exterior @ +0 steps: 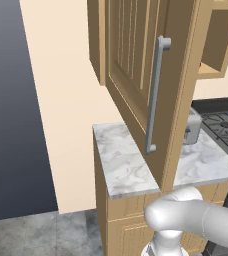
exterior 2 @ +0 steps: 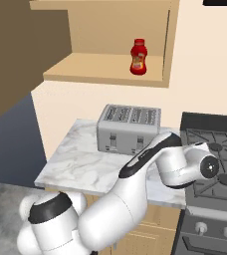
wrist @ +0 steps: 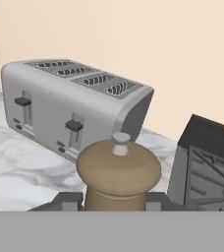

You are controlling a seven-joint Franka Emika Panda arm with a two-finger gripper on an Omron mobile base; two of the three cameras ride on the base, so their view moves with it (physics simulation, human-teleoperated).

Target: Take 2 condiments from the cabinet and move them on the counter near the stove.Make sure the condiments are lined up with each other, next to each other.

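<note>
A tan wooden shaker (wrist: 118,172) with a knob top fills the lower middle of the hand view. My gripper (wrist: 113,201) is shut on it, one dark fingertip (wrist: 67,201) on each side; the shaker's base is hidden. It sits in front of the toaster, by the stove's (wrist: 210,167) left edge. In the right base view my arm reaches over the marble counter (exterior 2: 80,164) to the gap between toaster and stove (exterior 2: 215,149). The second condiment, a small red bottle (exterior 2: 139,57), stands upright on the shelf of the open cabinet (exterior 2: 105,67).
A grey four-slot toaster (exterior 2: 129,128) stands on the counter against the wall, close to the left of my hand. The cabinet door (exterior: 136,65) hangs open over the counter (exterior: 121,160), its grey bar handle (exterior: 155,95) facing out. Bare marble lies left of the toaster.
</note>
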